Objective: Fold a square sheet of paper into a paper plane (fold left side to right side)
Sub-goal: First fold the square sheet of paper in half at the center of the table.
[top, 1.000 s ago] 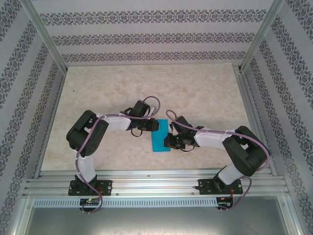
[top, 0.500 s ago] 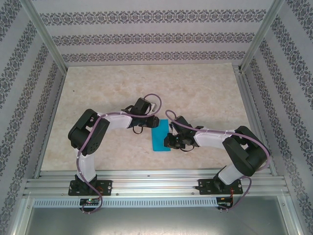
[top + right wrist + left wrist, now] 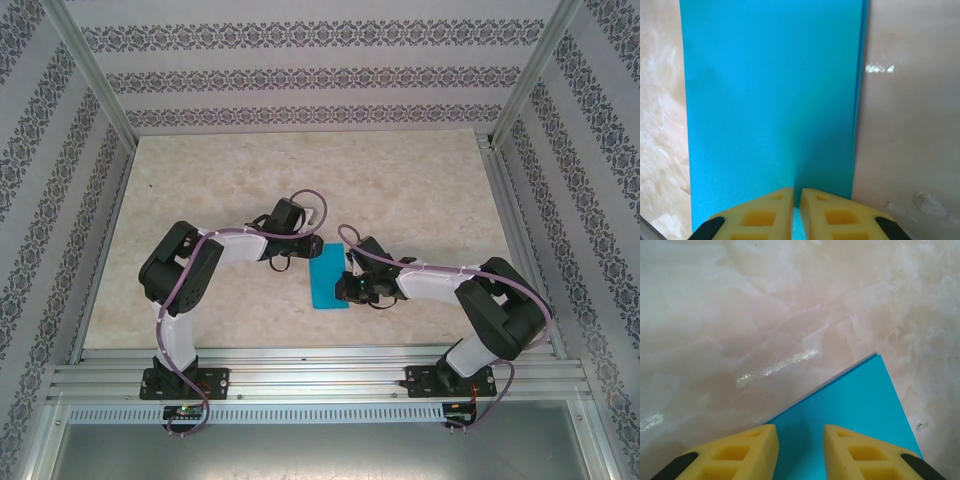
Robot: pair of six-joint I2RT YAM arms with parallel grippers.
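Observation:
The square sheet of paper (image 3: 328,278) lies flat on the marble table, folded in half into a narrow cyan rectangle, not a paper plane. Two layered edges run along its right side in the right wrist view (image 3: 858,100). My left gripper (image 3: 303,257) hovers just left of the sheet's far corner. Its yellow fingers stand apart, open and empty, over the paper's edge (image 3: 855,410). My right gripper (image 3: 343,288) is at the sheet's near right part. Its fingers (image 3: 775,210) are nearly shut, tips close together over the paper (image 3: 770,100), which lies flat beneath them.
The table (image 3: 250,190) is pale marble inside an aluminium frame with patterned walls. Streaks of reflected light (image 3: 777,367) shine on the surface left of the paper. An aluminium rail (image 3: 320,365) runs along the near edge by the arm bases.
My left gripper has moved toward the far side, off the sheet's far left corner, and its jaws have opened a little. The right arm and the paper have stayed put.

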